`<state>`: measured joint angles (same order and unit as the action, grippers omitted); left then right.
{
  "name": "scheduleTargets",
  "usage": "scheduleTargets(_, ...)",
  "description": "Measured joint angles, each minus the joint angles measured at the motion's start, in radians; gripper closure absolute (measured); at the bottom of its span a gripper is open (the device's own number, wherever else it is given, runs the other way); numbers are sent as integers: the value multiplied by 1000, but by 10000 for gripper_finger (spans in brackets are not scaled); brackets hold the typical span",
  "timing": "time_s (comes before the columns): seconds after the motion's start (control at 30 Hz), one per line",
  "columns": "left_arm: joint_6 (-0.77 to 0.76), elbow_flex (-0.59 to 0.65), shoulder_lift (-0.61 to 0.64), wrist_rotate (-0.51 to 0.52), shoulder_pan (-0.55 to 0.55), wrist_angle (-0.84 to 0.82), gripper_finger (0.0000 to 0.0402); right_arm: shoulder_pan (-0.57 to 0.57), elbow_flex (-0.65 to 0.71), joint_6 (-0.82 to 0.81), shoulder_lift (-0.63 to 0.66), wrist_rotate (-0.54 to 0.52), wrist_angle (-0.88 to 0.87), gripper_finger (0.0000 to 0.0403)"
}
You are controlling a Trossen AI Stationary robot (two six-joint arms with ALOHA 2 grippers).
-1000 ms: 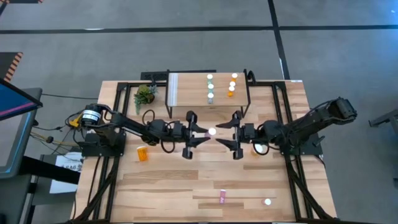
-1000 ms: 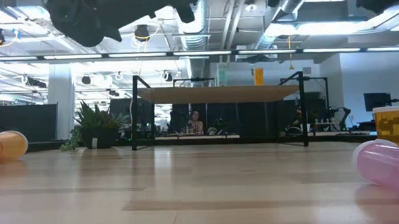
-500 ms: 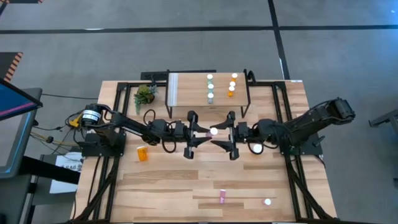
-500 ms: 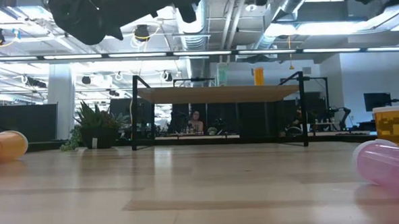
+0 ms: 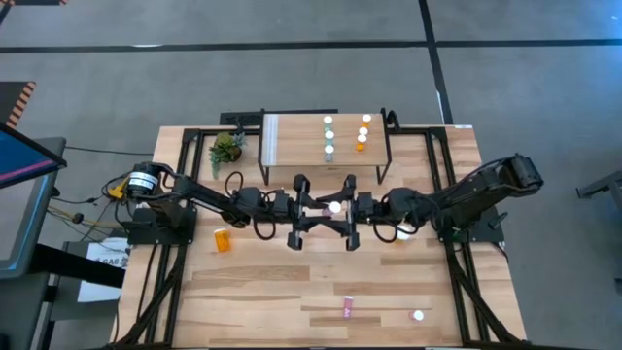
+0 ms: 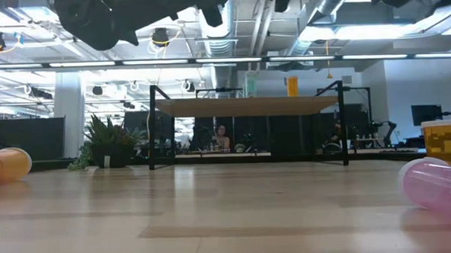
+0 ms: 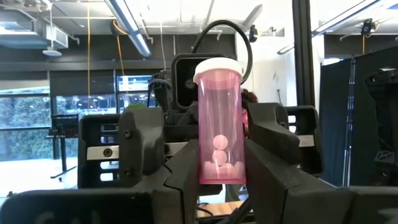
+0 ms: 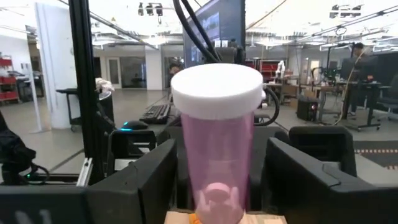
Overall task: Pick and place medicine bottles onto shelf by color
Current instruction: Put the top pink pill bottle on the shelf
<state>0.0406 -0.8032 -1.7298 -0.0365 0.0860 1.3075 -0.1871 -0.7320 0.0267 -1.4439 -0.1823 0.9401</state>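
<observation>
Near the centre of the high view, just below the shelf, a translucent pink medicine bottle with a white cap (image 5: pixel 333 206) is held upright between the two arms. It is clamped at its lower body by the left pincer (image 5: pixel 309 216), whose dark fingers (image 7: pixel 186 174) are closed against both sides of the bottle (image 7: pixel 219 124) in the left wrist view, small pale pills being visible inside. The right pincer (image 5: pixel 342 214) is met head-on from the right of the frame; its fingers (image 8: pixel 146 180) are spread wide on either side of the same bottle (image 8: pixel 216 130) without touching it. On the low light-wood shelf with black metal legs (image 5: pixel 292 146), in the upper middle of the high view, teal bottles (image 5: pixel 328 136) are lined in one column and orange bottles (image 5: pixel 362 132) in another just to their right. An orange bottle (image 5: pixel 224 240) lies on the wooden table (image 5: pixel 272 292) at lower left, a pink bottle (image 5: pixel 348 309) lies near the bottom centre, and a white-capped bottle (image 5: pixel 419 315) stands to its right. A small green plant (image 5: pixel 225 148) is seen left of the shelf.
</observation>
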Motion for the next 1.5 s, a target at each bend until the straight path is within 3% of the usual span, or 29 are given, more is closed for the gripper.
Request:
scheduleTargets(0.27, 4, -2, 0, 2, 0, -2, 306, -16, 0, 23, 18, -6, -21, 176)
scheduleTargets(1.5, -27, 1, 0, -4, 0, -5, 306, -7, 0, -57, 100, -4, -162, 168)
